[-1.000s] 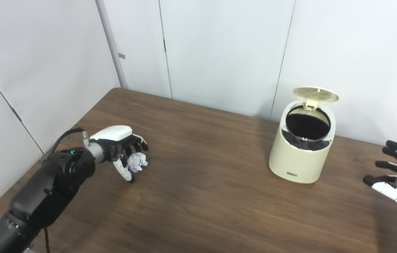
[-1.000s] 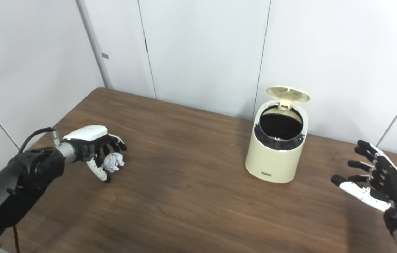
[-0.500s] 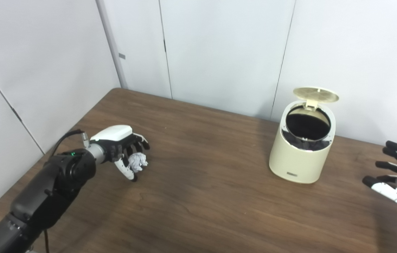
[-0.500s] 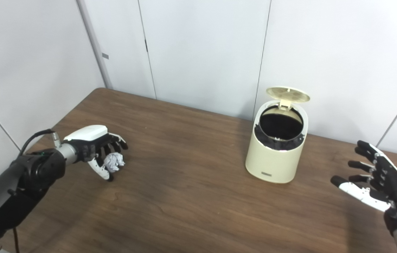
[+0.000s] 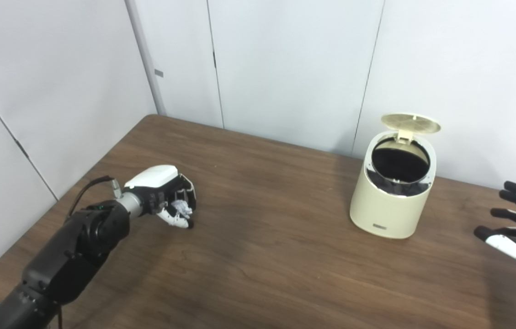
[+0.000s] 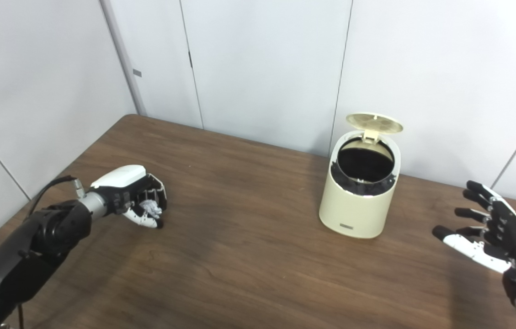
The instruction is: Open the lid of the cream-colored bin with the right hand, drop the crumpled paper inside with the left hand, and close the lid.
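Observation:
The cream-colored bin (image 5: 392,194) stands at the back right of the table, its round lid (image 5: 410,122) hinged up and the dark inside showing. At the table's left side my left hand (image 5: 166,196) is shut on the crumpled paper (image 5: 183,210), fingers and thumb wrapped around it so only a bit of white shows. My right hand (image 6: 495,230) hovers open at the far right, fingers spread, well to the right of the bin and touching nothing.
The brown wooden table (image 5: 262,256) spans the view, with white wall panels behind it and along the left. The bin stands close to the back edge.
My left hand's fingers and thumb have closed around the crumpled paper, which sat loosely between them before. The right hand has stayed almost still. The bin's lid stays up.

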Controlling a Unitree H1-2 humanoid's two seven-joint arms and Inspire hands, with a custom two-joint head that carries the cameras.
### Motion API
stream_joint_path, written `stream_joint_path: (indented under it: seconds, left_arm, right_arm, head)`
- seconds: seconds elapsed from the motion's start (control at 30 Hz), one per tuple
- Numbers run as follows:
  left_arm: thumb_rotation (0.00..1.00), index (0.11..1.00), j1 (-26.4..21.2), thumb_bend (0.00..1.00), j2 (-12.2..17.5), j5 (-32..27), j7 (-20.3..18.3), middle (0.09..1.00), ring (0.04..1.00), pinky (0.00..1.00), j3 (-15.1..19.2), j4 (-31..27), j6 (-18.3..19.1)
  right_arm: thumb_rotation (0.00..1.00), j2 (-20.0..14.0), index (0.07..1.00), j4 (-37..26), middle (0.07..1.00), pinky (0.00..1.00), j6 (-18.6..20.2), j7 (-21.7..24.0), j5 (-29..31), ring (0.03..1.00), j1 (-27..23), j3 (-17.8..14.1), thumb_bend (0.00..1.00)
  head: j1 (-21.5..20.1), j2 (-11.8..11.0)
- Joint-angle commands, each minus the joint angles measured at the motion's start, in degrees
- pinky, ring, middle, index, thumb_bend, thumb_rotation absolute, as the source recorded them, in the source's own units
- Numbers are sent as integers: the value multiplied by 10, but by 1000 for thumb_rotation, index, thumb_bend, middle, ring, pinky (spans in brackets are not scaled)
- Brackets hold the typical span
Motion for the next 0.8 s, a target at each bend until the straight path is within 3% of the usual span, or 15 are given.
stream_joint_path:
  seconds: [0.0,0.43,0.53,0.63,0.77]
  left_arm:
    - [0,530,-10,499,14,4,17,460,384,367,5,-3,-8]
    - [0,527,-25,500,26,17,-9,472,398,399,-12,-37,2]
    - [0,517,-57,502,33,22,-38,479,417,421,-27,-65,3]
    - [0,520,-94,501,36,24,-68,480,408,379,-39,-97,5]
    - [0,519,-166,502,12,34,-126,478,401,349,-66,-148,45]
  right_arm:
    - [277,-10,846,-22,853,534,-11,1,4,742,-25,-6,716]
    - [293,-10,856,-16,864,563,-15,-1,-8,754,-25,4,711]
    - [268,-8,858,-16,860,581,-18,-3,-11,756,-26,8,695]
    - [226,-7,863,-20,857,591,-14,-5,-21,756,-27,14,669]
    - [156,0,880,-15,868,616,-14,-9,-31,770,-31,19,633]
  head:
    - [-1,1]
    - [-8,-1]
    - [-11,-2]
    - [-11,-2]
    - [-31,-3]
